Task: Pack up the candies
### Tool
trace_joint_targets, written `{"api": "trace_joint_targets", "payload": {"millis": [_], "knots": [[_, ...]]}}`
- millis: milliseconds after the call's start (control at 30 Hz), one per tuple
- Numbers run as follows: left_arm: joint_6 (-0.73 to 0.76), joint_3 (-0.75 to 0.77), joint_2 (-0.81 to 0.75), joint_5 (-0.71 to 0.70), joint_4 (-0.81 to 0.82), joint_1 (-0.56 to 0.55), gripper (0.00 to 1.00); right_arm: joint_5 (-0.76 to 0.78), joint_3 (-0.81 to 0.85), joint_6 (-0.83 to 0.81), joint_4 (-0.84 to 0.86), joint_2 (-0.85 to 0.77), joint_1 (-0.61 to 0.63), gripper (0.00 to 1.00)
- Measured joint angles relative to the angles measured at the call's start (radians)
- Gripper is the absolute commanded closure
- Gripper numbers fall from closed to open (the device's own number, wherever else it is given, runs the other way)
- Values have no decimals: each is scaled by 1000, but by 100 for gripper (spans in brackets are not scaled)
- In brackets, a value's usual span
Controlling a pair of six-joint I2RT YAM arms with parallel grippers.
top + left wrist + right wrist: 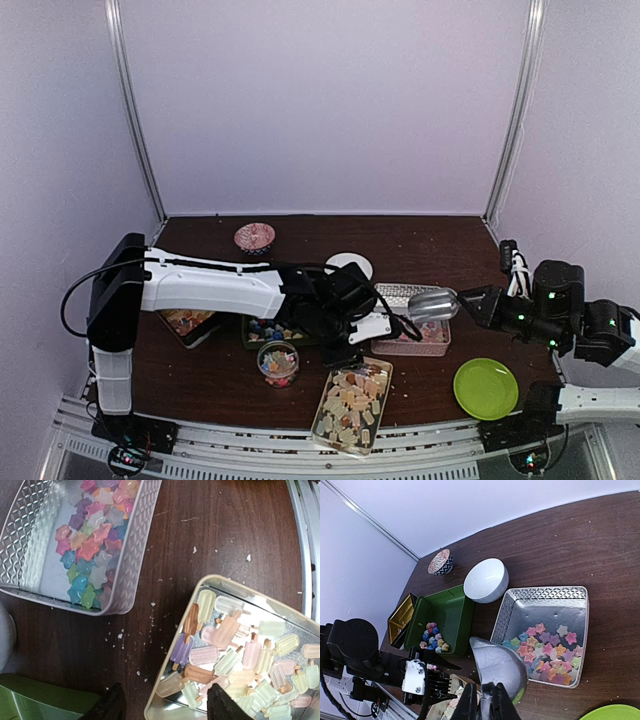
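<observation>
Nearest the arm bases there's a shallow rectangular metal tin [202, 580] full of pale popsicle-shaped candies [227, 630] in pink, mint, cream and amber. To its right sits a round lime-green plate [485, 388], and to its left a small glass jar [278, 363] of mixed coloured sweets.

The left gripper [167, 705] hangs over the tin's corner with its black fingers [114, 705] spread apart and nothing between them.

Just past the tin is a silver patterned basket [132, 565] with the pastel star-shaped candies [92, 547] piled toward one end. The right gripper [485, 705] is pinched tight on the handle of a shiny metal scoop [500, 665], which hangs above the basket.

Left of the basket is a dark green rectangular tray [447, 605] with little coloured balls [434, 637] in one corner, then a gold tray [400, 622].

Further back there's a plain white round bowl [486, 580], and farthest off a small patterned bowl [441, 562]. Pale crumbs dot the dark brown wooden table [215, 530].
</observation>
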Motion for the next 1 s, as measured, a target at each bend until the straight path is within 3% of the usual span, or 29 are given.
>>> {"api": "trace_joint_targets", "payload": {"millis": [167,333,700,1000], "knots": [[69,5,10,-1,19,-1,57,4,0,-3,-11,-16,-3,100],[104,38,77,-1,20,-1,64,12,0,-3,-16,-26,-6,100],[129,59,110,-5,7,-1,100,19,0,-3,-18,-35,-10,100],[111,58,98,-20,10,-2,100,19,-1,-3,-17,-35,-11,100]]}}
